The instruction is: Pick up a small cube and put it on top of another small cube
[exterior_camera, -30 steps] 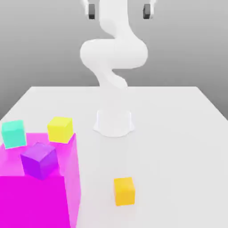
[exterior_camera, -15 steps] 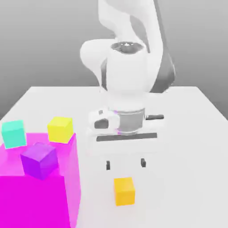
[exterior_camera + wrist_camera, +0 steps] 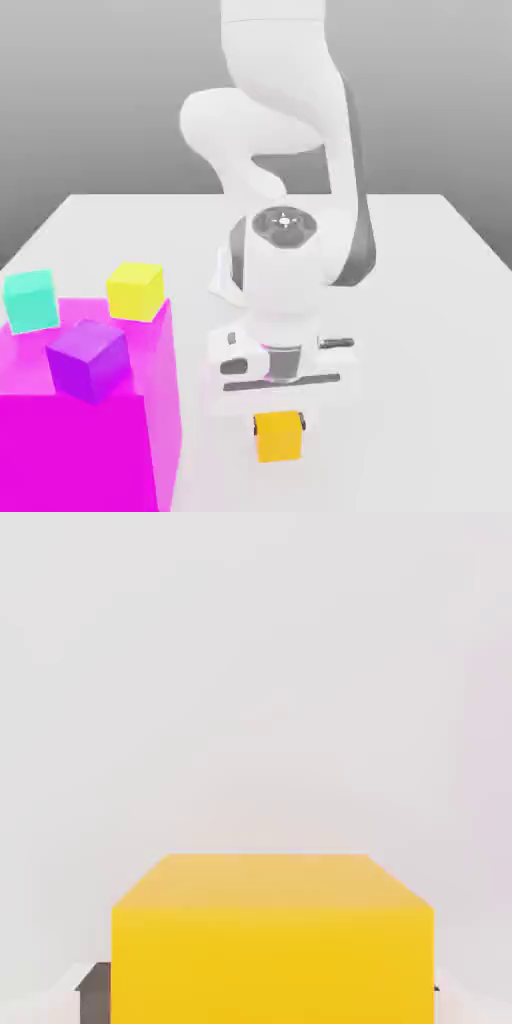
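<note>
The small amber cube (image 3: 279,440) rests on the white table (image 3: 420,330) near its front edge. My gripper (image 3: 279,427) has come straight down over it, one dark finger pressed to each side of the cube, so it is shut on the cube. In the hand view the cube (image 3: 272,942) looms large, with a dark finger (image 3: 95,994) flush against its side. The cube still touches the table.
A huge magenta block (image 3: 90,450) stands at the exterior view's left, close to the amber cube, with a purple cube (image 3: 89,359) on top. A teal cube (image 3: 30,299) and a lemon-yellow cube (image 3: 135,289) sit behind it. The arm's base (image 3: 232,275) is mid-table.
The arm swung down from high above. The hand dropped onto the amber cube and the fingers narrowed from wide apart to the cube's sides.
</note>
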You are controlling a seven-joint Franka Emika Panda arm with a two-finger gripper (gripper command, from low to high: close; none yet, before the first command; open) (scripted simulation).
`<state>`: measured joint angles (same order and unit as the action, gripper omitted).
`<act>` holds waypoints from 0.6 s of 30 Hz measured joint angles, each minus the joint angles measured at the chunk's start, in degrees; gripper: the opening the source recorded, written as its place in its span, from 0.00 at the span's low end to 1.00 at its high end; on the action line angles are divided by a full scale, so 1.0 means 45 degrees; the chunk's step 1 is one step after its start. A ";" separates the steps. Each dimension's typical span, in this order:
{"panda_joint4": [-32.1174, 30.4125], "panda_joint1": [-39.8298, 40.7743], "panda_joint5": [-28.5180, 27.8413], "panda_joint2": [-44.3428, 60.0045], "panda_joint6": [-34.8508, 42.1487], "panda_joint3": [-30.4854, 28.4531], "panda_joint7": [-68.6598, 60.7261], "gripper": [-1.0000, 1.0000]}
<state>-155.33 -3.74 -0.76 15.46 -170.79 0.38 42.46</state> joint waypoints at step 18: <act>0.2989 0.1834 -0.1353 -0.6356 0.8226 -0.0510 0.4271 0.00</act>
<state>-141.88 4.52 -6.85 -13.14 -133.77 -1.91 61.68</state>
